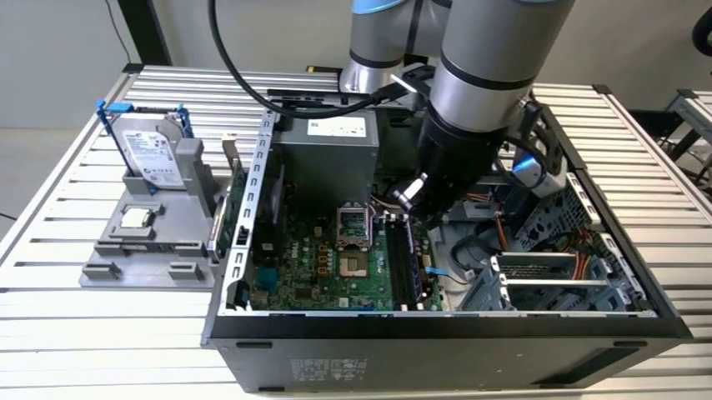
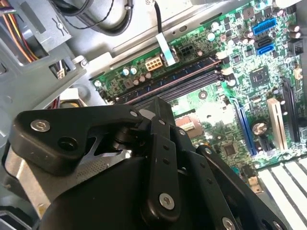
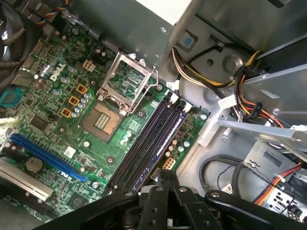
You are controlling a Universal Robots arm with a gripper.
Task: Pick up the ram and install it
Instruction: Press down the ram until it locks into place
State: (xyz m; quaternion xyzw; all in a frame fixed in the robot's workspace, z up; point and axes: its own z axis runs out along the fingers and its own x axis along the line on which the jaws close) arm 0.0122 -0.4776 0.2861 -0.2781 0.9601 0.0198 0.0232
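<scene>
First wrist view: claw [image 3: 168,179] poised low inside case, over near end of black memory slots [image 3: 144,143] on motherboard [image 3: 53,120]. Claw looks closed.

Ram [image 1: 408,262] judged to be slim dark bar lying along slot line in exterior view, just beneath claw; seating not confirmed.

Risk: if stick is pressed at one end only, tilt expected, far latch left unclicked. If notch is misaligned, board flexed or slot damaged.

Hidden: claw-to-ram contact, latch positions.

No text legible on motherboard [image 3: 72,124].
</scene>
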